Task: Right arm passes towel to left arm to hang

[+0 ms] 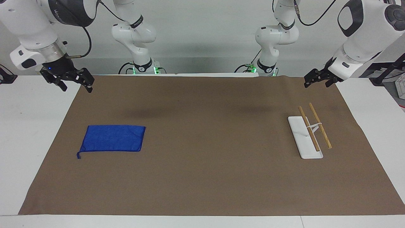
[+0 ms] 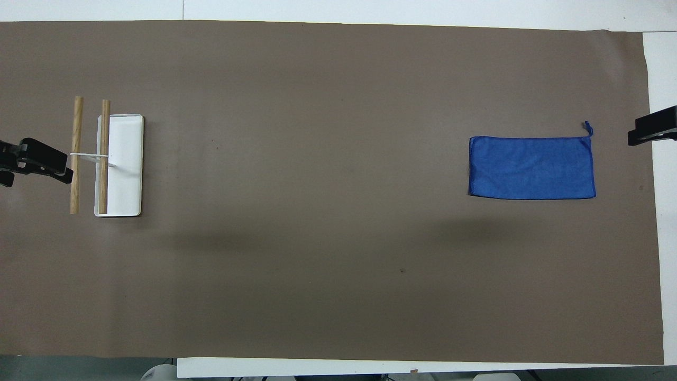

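Note:
The blue towel [image 1: 112,138] lies flat on the brown mat toward the right arm's end of the table, its corner loop pointing away from the robots; it also shows in the overhead view [image 2: 531,168]. My right gripper [image 1: 76,85] hangs open and empty in the air over the mat's edge, apart from the towel; only its tip shows in the overhead view [image 2: 653,127]. My left gripper [image 1: 316,83] hangs open and empty over the mat's edge at the left arm's end, beside the rack, and shows in the overhead view [image 2: 31,170]. Both arms wait.
A rack with a white base [image 1: 300,136] and two wooden bars [image 1: 320,125] stands toward the left arm's end; it shows in the overhead view [image 2: 127,159]. The brown mat [image 1: 205,164] covers most of the white table [image 1: 28,142].

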Action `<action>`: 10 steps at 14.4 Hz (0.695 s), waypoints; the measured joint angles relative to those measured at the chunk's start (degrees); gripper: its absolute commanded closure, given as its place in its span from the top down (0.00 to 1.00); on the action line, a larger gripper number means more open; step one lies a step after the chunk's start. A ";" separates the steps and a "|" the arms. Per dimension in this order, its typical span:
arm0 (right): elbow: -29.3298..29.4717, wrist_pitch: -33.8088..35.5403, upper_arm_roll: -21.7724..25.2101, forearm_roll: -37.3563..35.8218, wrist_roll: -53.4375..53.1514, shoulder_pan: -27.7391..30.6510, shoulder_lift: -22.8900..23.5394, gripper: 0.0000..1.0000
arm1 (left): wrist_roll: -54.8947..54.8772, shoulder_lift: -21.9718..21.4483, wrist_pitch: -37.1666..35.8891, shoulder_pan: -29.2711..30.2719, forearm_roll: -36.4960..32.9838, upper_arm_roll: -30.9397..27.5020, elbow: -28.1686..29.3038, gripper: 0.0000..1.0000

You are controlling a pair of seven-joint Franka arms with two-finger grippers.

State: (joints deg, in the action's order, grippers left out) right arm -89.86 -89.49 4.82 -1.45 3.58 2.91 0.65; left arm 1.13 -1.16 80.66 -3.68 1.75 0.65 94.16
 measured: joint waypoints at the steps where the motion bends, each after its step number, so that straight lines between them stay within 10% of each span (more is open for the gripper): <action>1: 0.00 0.09 0.00 0.00 0.00 0.00 0.00 1.00 | 0.00 0.00 0.00 0.00 0.00 0.00 0.00 1.00; 10: -2.69 -1.11 0.00 0.02 0.13 0.03 -0.52 1.00 | 0.00 0.00 0.00 0.00 0.00 0.00 0.00 1.00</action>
State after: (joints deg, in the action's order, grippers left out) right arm -92.55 -90.59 4.82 -1.42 3.72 2.95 0.13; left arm 1.13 -1.16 80.66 -3.68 1.75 0.65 94.16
